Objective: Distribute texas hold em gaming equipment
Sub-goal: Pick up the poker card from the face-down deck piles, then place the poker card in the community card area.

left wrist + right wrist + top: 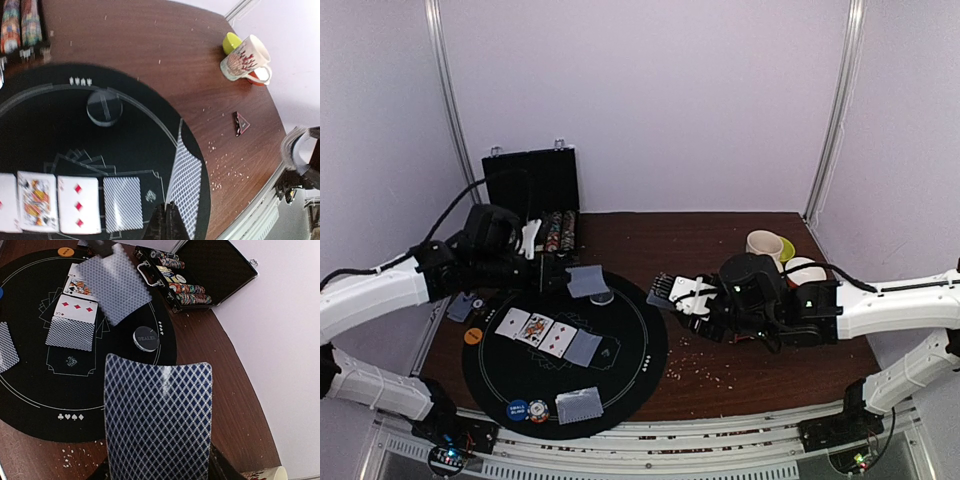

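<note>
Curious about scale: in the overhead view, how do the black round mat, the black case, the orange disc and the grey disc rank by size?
1. black round mat
2. black case
3. orange disc and grey disc: they look about alike, so I would not rank them.

We're finding the right gripper [678, 293] hidden behind its card [157, 420] in its wrist view. The left gripper [167, 222] is running off the bottom edge, dark, its held card [186, 185] hiding its face. The leftmost face-up card [4, 202] and chip case [44, 47] are getting cropped.
</note>
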`<state>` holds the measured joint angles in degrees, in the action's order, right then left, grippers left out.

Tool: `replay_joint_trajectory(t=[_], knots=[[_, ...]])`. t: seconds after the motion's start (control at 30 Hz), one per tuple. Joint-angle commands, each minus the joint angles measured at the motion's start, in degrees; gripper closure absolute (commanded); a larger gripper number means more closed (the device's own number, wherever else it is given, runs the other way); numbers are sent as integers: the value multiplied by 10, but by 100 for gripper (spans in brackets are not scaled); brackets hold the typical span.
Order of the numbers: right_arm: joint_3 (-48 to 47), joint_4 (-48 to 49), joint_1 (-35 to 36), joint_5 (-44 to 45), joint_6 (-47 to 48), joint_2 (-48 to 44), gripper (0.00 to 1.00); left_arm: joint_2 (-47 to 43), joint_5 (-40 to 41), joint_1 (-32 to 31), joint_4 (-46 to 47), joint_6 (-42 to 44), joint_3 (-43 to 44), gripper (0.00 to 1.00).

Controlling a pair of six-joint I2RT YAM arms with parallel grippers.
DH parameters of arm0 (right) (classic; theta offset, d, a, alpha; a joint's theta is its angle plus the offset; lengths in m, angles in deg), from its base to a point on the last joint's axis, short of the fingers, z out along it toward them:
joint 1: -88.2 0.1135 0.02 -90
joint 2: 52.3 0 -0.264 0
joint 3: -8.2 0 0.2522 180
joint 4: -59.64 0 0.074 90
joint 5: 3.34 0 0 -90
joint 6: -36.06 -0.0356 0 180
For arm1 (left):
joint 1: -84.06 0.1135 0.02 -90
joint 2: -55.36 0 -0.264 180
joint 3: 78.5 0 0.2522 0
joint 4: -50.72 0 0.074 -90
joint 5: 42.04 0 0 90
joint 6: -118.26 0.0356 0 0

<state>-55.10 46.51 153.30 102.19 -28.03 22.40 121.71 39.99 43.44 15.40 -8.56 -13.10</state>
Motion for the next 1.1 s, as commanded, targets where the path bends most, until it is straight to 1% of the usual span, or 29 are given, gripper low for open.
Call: replay_joint_trajectory(t=[0.0,0.07,0.13,0.2,0.23,0.27,0.3,0.33,0.4,0.53,0.67,0.77,0.83,0.97,1.0,1.07], knots=[[-13,6,-3,50,-55,17,53,-30,105,-84,136,-237,-120,100],[-25,-12,-1,51,-69,24,54,-31,155,-120,163,-285,-145,100],[-30,-25,3,49,-73,26,54,-26,208,-150,174,-308,-150,100],[-25,-23,10,51,-74,22,54,-13,249,-164,191,-314,-151,100],[-23,-21,13,55,-76,20,54,-7,258,-164,198,-331,-154,100],[-22,-20,17,58,-78,19,54,1,262,-165,210,-344,-163,100],[-21,-20,19,61,-80,16,54,9,261,-166,224,-383,-177,100],[-20,-20,22,63,-81,14,54,19,259,-168,235,-406,-187,100],[-17,-22,28,69,-82,10,54,40,259,-174,248,-439,-197,100],[-15,-32,36,78,-77,5,54,86,267,-194,251,-466,-186,100],[-14,-39,39,84,-73,1,54,134,246,-208,234,-481,-165,100],[-11,-38,40,87,-69,-5,54,150,231,-215,188,-513,-156,100],[-8,-36,40,86,-66,-10,54,143,233,-216,162,-530,-157,92],[-6,-37,41,87,-62,-12,54,118,249,-228,122,-531,-150,62],[-5,-38,41,87,-61,-11,54,112,255,-231,98,-534,-145,59],[-4,-38,41,88,-59,-12,54,95,266,-233,55,-539,-136,58]])
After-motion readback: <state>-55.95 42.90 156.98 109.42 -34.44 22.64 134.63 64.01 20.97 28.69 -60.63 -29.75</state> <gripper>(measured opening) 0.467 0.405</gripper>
